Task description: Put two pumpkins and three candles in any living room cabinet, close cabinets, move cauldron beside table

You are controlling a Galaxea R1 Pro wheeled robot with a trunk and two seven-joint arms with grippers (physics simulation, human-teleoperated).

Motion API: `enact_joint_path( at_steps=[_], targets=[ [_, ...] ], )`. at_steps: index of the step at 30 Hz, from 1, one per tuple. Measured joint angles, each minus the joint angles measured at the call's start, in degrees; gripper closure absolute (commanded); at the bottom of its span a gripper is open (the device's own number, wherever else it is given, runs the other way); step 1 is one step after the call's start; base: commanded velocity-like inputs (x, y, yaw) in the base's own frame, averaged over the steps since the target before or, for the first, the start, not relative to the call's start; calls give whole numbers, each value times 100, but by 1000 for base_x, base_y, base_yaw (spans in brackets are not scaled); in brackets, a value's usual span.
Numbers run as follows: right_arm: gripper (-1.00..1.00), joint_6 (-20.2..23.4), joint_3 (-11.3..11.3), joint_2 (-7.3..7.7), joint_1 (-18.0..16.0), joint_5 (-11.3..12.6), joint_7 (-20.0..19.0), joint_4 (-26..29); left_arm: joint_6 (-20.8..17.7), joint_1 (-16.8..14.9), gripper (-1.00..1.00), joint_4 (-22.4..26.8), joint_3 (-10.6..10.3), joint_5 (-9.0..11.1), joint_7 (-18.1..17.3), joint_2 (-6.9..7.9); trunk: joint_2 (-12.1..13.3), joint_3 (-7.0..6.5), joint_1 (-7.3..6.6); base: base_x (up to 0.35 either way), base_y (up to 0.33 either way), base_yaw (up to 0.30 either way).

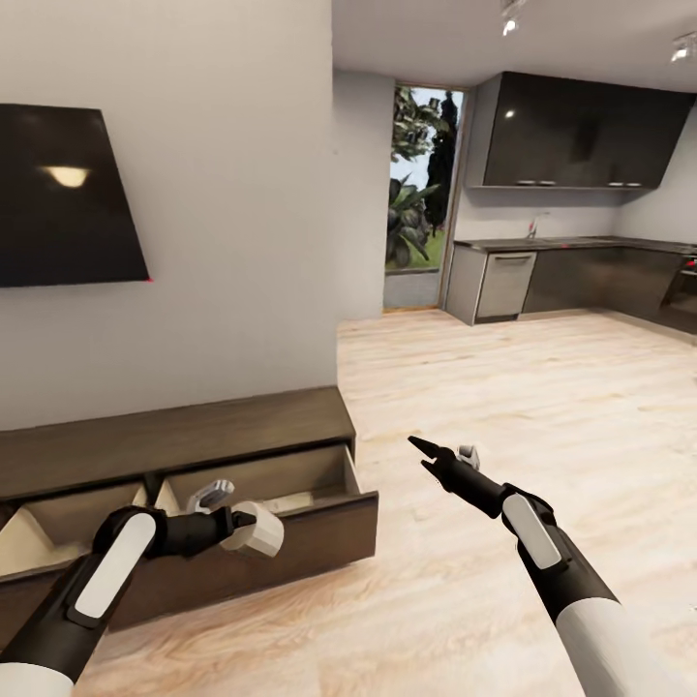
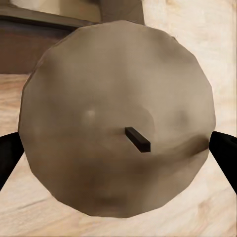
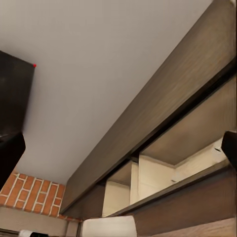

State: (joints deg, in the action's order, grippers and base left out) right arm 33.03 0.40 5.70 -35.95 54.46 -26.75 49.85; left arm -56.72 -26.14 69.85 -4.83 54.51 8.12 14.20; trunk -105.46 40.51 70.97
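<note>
My left gripper [image 1: 244, 528] is shut on a squat grey-brown candle [image 1: 257, 530], held over the front edge of the right open drawer [image 1: 290, 481] of the long dark-brown cabinet [image 1: 194, 431]. In the left wrist view the candle [image 2: 98, 118] with its dark wick sits between the black fingers [image 2: 224, 153]. A second drawer [image 1: 53, 537] to the left is also open, with a pale inside. My right gripper [image 1: 445, 457] hangs open and holds nothing, over the floor to the right of the cabinet. The pumpkins, the cauldron and the table are out of view.
A black TV [image 1: 63, 194] hangs on the white wall above the cabinet. Pale wood floor [image 1: 503, 387] stretches right toward grey kitchen units [image 1: 581, 276] and a glass door [image 1: 421, 184]. The right wrist view looks along the cabinet [image 3: 163, 123] and its open drawers.
</note>
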Motion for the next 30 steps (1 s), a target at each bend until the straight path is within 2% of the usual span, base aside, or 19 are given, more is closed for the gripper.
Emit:
enact_joint_path(
  at_steps=[16, 24, 30],
  targets=[
    [-100, 0, 0, 0, -2, -6, 3, 0, -1, 1, 100, -6, 0, -4, 0, -15, 0, -59, 0, 333, 60, -254],
    [-100, -6, 0, -12, -3, -15, 1, 7, 2, -1, 100, -6, 0, 4, -1, -12, 0, -79, 2, 184, -146, -243],
    [-100, -7, 0, -18, -4, -53, -1, 7, 3, 1, 100, -4, 1, 26, 0, -10, 0, -83, 2, 84, -21, -81]
  ],
)
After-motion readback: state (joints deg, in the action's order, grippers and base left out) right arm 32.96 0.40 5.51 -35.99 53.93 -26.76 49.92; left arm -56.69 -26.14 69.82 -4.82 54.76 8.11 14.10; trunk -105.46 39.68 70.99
